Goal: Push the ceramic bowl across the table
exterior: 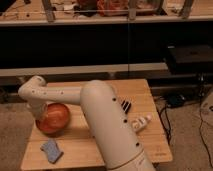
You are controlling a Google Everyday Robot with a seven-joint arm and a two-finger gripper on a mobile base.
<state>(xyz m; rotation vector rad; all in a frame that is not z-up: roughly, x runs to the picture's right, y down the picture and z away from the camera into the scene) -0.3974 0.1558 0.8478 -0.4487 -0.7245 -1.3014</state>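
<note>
The orange-terracotta ceramic bowl (55, 119) sits on the left part of the light-wood table (145, 97), close to the left edge. My white arm reaches from the lower right across the table and bends down at its left end. The gripper (41, 114) hangs at the bowl's far-left rim, touching or just beside it.
A blue sponge-like piece (51, 150) lies at the table's front left corner. A small white bottle-like item (141, 122) and a black striped object (126, 106) lie right of the arm. Dark shelving stands behind the table and cables lie on the floor at the right.
</note>
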